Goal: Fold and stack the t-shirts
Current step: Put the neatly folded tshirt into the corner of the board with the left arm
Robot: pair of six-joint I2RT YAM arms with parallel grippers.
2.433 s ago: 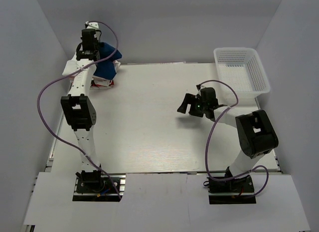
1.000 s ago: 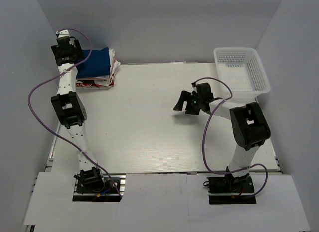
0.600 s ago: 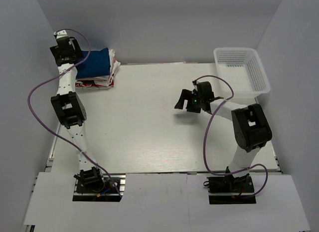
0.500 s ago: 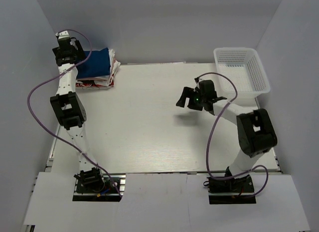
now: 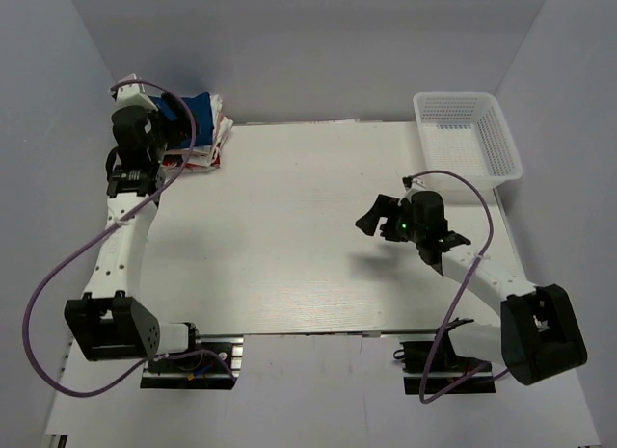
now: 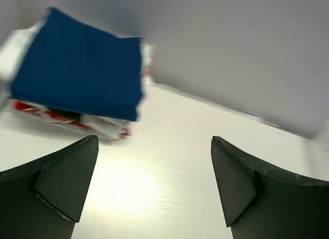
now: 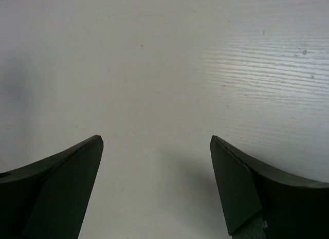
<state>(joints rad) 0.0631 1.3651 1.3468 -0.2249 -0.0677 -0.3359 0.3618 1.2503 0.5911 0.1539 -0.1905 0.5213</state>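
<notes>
The t-shirts lie in a folded stack at the table's far left corner. A navy blue one (image 5: 200, 112) (image 6: 77, 74) is on top. White ones and a red-printed one (image 6: 67, 117) show at the stack's edge beneath it. My left gripper (image 5: 159, 130) (image 6: 154, 140) hovers just in front of the stack, open, holding nothing and clear of the cloth. My right gripper (image 5: 372, 222) (image 7: 157, 139) hangs open over bare table at the centre right, nothing between its fingers.
A white plastic mesh basket (image 5: 503, 142) stands at the table's far right corner. The white table (image 5: 280, 236) is walled by grey panels at the back and both sides. Purple cables loop beside both arms.
The left gripper has drawn back from the stack toward the near side, its arm folding down. The right arm has swung right and nearer. The navy shirt stays on the stack.
</notes>
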